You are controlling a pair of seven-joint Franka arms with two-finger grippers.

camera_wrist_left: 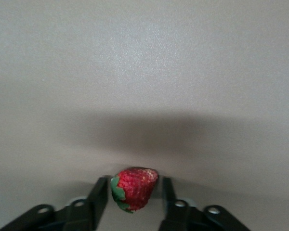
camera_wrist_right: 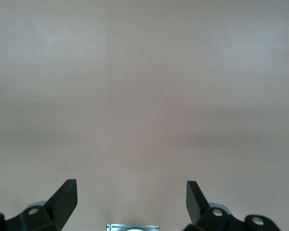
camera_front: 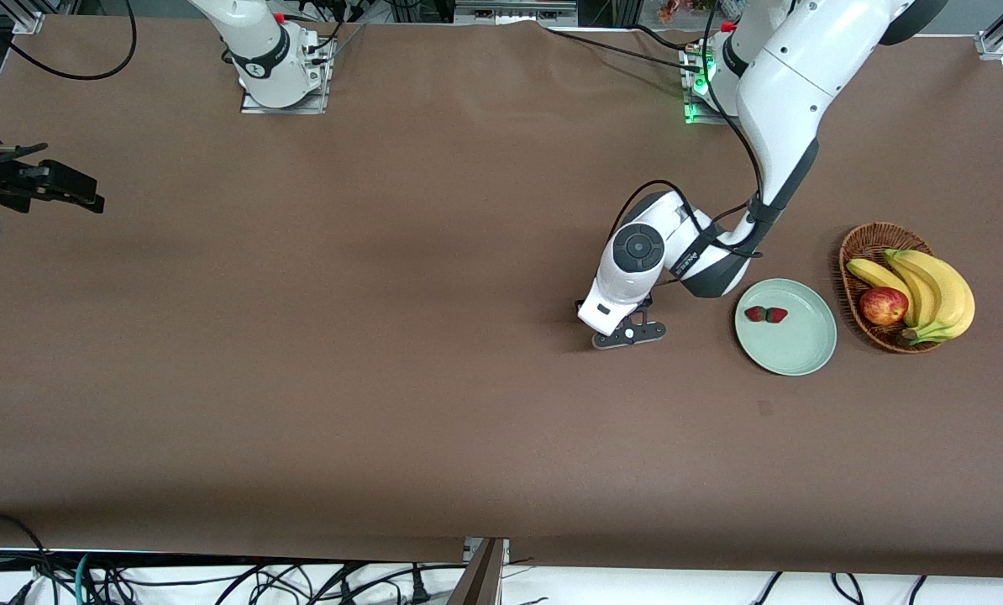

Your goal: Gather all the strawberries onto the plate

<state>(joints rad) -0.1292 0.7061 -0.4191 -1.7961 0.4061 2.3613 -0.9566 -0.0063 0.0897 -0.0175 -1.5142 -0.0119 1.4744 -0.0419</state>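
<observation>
**1 berry between the fingers, 2 on the plate**

The left end effector (camera_front: 627,334) is down at the desk (camera_front: 384,378), just beside the plate (camera_front: 800,353) on the side toward the right arm's end. Its wrist view shows a strawberry (camera_wrist_left: 133,188) sitting between the 2 black fingers (camera_wrist_left: 98,199), which stand close on either side of it with a small gap showing at each; I cannot tell whether they grip it. The berry's green top points toward one finger.

On the plate, near the rim closer to the left end effector, lie the 2 other strawberries (camera_front: 765,314), touching each other. The plate is pale mint-green and lies flat on the brown desk.

Just beside the plate, toward the left arm's end, stands a wicker basket (camera_front: 859,248) holding bananas (camera_front: 930,290) and an apple (camera_front: 883,306).

The right end effector (camera_wrist_right: 131,202) waits well apart from the plate, at the right arm's end of the desk, its fingers spread wide with nothing between them
</observation>
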